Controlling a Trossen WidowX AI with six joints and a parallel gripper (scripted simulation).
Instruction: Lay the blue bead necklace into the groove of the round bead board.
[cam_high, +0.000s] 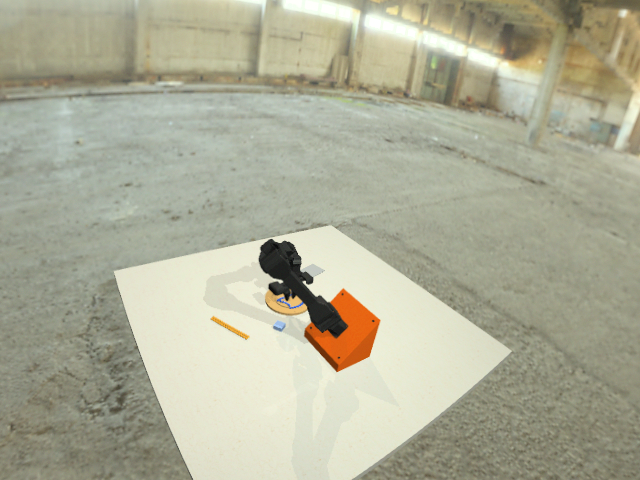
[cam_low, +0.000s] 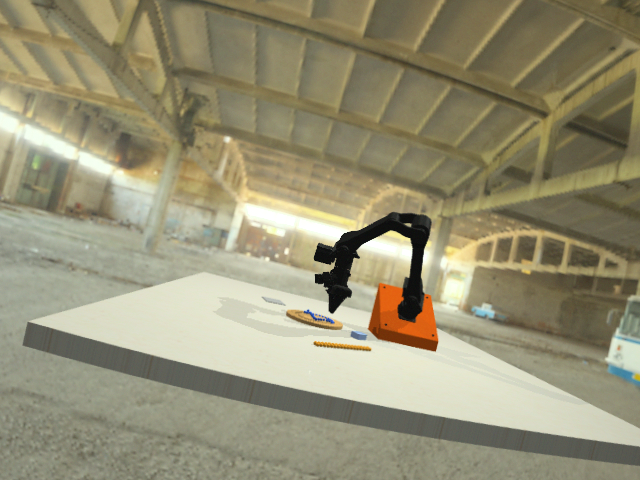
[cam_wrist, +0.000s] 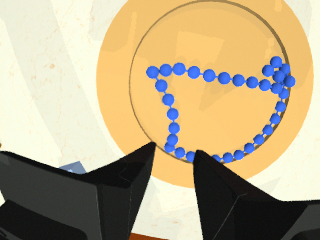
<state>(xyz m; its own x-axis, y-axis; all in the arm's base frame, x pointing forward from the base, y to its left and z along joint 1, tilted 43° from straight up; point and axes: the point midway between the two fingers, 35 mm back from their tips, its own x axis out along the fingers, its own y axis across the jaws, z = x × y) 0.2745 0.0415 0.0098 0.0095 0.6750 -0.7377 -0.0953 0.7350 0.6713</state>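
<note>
Pale tabletop (cam_high: 232, 392) (cam_low: 206, 346) (cam_wrist: 30, 100) beneath round board (cam_high: 271, 305) (cam_low: 295, 316) (cam_wrist: 112, 80), orange bead strand (cam_high: 230, 328) (cam_low: 342, 346), blue block (cam_high: 279, 326) (cam_low: 358, 335) (cam_wrist: 74, 167).

1. An orange beaded strip (cam_high: 229, 328) (cam_low: 342, 346) lies flat and nearly straight on the pale tabletop (cam_high: 248, 403) (cam_low: 232, 351).
2. A small light-blue block (cam_high: 279, 326) (cam_low: 358, 335) (cam_wrist: 74, 167) rests near the strip, apart from it.
3. A thin, pale grey square (cam_high: 313, 270) (cam_low: 272, 300) lies flat, well apart from both.
4. Around the tabletop spreads a worn concrete floor (cam_high: 258, 155) (cam_low: 155, 439).
5. In the exterior view, a white-and-blue vehicle (cam_low: 626, 341) stands at the right edge, partly cut off.
</note>
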